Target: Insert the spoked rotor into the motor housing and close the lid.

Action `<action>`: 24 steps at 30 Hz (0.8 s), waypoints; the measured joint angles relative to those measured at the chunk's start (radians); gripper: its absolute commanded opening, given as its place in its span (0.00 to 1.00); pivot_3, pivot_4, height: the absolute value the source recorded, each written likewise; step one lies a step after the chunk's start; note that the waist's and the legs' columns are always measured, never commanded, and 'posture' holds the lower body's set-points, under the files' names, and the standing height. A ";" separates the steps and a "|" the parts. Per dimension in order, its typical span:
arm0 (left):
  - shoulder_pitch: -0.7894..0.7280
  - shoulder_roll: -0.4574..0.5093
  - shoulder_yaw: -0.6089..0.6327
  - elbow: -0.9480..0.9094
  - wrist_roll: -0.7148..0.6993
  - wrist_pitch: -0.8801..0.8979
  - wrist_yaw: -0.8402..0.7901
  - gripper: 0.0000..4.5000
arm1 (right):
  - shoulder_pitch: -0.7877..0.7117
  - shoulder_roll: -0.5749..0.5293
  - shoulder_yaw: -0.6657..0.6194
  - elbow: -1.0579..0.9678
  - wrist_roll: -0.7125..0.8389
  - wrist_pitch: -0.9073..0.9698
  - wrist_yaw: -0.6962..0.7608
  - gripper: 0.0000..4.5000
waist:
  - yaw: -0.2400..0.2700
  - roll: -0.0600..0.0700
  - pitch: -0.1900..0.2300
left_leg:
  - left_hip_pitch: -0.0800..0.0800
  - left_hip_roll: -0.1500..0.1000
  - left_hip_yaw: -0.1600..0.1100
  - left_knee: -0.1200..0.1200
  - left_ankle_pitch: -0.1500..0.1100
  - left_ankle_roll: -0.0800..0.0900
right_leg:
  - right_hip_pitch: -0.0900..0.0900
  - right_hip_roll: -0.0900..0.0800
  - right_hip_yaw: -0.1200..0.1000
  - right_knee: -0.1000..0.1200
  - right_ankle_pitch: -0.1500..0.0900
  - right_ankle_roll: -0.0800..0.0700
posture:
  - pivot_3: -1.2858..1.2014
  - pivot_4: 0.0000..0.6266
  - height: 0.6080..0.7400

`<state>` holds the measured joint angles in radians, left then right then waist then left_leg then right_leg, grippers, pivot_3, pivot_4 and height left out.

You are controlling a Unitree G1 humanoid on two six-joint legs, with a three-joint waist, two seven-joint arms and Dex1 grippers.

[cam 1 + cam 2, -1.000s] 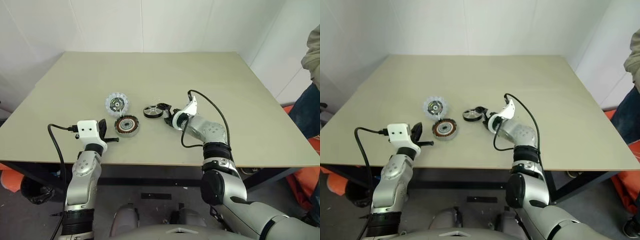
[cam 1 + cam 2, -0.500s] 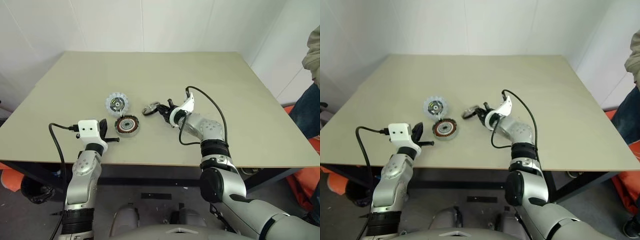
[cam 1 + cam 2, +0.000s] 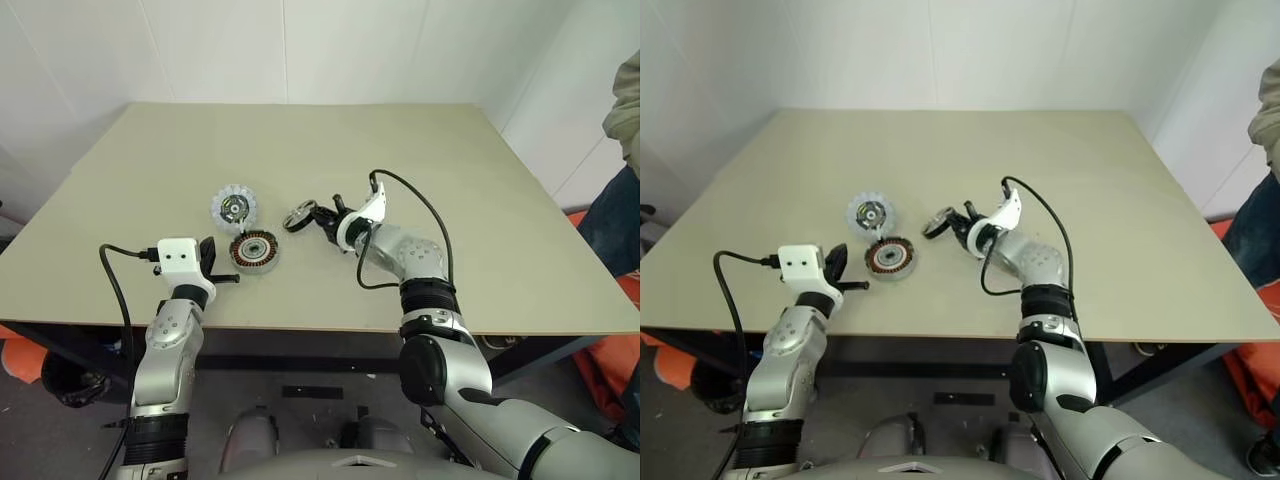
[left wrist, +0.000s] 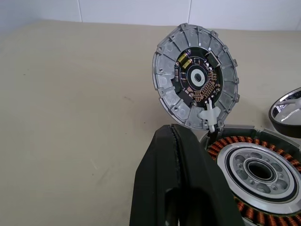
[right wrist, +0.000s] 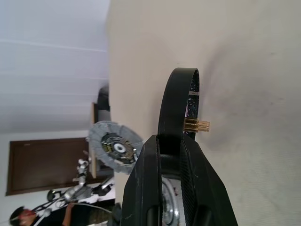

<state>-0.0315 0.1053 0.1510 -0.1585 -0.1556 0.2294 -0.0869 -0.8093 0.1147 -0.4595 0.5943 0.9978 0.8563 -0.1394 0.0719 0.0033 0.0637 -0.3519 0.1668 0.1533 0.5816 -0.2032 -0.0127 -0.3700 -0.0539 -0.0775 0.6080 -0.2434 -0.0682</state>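
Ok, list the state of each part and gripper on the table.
rotor: gripped on its rim by the right gripper, tilted, off the table.
housing: flat on the table, windings up, no rotor inside.
lid: open, beside the housing.
right gripper: shut on rotor.
left gripper: shut, holding nothing.

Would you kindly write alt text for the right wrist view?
The right gripper is shut on the rim of the spoked rotor, holding it on edge above the beige table. Beyond it the pale lid shows.
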 measured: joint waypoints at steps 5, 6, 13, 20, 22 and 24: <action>0.000 0.000 0.000 0.000 0.000 0.001 0.000 0.00 | 0.003 0.000 0.000 -0.054 0.046 0.052 0.028 0.05 | 0.001 0.000 0.000 | 0.000 0.000 0.000 0.000 0.000 0.000 | 0.000 0.000 0.000 0.000 0.000 0.000 | 0.52 0.00 1.00; 0.000 0.000 0.000 0.000 0.000 0.001 0.000 0.00 | 0.004 0.000 -0.001 -0.061 0.060 0.062 0.032 0.05 | 0.001 0.000 0.000 | 0.000 0.000 0.000 0.000 0.000 0.000 | 0.000 0.000 0.000 0.000 0.000 0.000 | 0.52 0.00 1.00; 0.000 0.004 0.002 0.000 0.000 0.002 0.002 0.00 | 0.071 -0.001 0.001 -0.132 0.179 0.210 0.065 0.05 | 0.005 0.000 0.000 | 0.000 0.000 0.000 0.000 0.000 0.000 | 0.001 0.000 0.000 0.000 0.000 0.000 | 0.52 0.00 1.00; 0.035 0.021 0.017 -0.025 0.001 0.002 0.008 0.00 | 0.146 0.003 0.036 -0.135 0.192 0.319 0.079 0.05 | 0.006 0.000 0.000 | 0.001 0.000 0.000 0.000 0.000 0.000 | 0.001 0.000 0.000 0.000 0.000 0.000 | 0.52 0.00 1.00; 0.044 0.022 0.017 -0.028 0.001 0.003 0.009 0.00 | 0.146 0.004 0.043 -0.134 0.191 0.316 0.087 0.05 | 0.007 0.000 0.000 | 0.001 0.000 0.000 0.000 0.000 0.000 | 0.001 0.000 0.000 0.000 0.000 0.000 | 0.52 0.00 1.00; 0.048 0.023 0.018 -0.039 0.000 0.009 0.009 0.00 | 0.146 0.004 0.048 -0.131 0.188 0.306 0.099 0.05 | 0.010 0.000 0.000 | 0.001 0.000 0.000 0.000 0.000 0.000 | 0.001 0.000 0.000 0.000 0.000 0.000 | 0.52 0.00 1.00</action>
<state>0.0169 0.1284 0.1687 -0.1973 -0.1552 0.2386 -0.0779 -0.6638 0.1187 -0.4115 0.4629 1.1855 1.1618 -0.0407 0.0816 0.0032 0.0637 -0.3510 0.1670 0.1533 0.5816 -0.2031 -0.0128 -0.3692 -0.0540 -0.0777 0.6078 -0.2435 -0.0680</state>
